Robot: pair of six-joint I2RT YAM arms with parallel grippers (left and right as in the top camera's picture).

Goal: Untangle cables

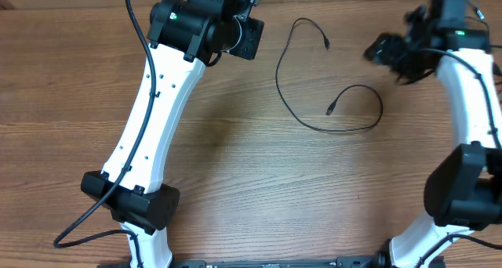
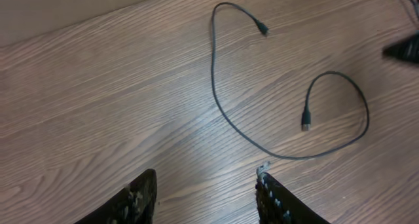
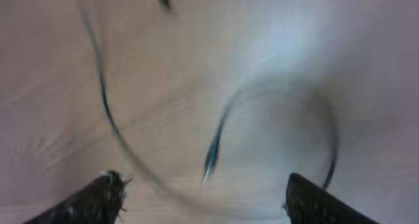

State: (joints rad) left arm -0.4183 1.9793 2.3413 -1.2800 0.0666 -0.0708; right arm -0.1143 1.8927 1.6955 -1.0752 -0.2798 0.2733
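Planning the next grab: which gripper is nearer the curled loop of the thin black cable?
Right. The right gripper hovers just beyond the curled loop of the thin black cable; the left gripper sits farther, past its other bend.

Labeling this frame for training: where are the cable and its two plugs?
cable (image 1: 276, 76), overhead view, left bend of the strand.
far plug (image 1: 326, 43), overhead view, plug tip.
looped-end plug (image 2: 306, 121), left wrist view, plug body.

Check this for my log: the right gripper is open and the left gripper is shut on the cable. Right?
No. The left gripper is open, like the right gripper, and off the cable lying on the table; the left wrist view shows it.
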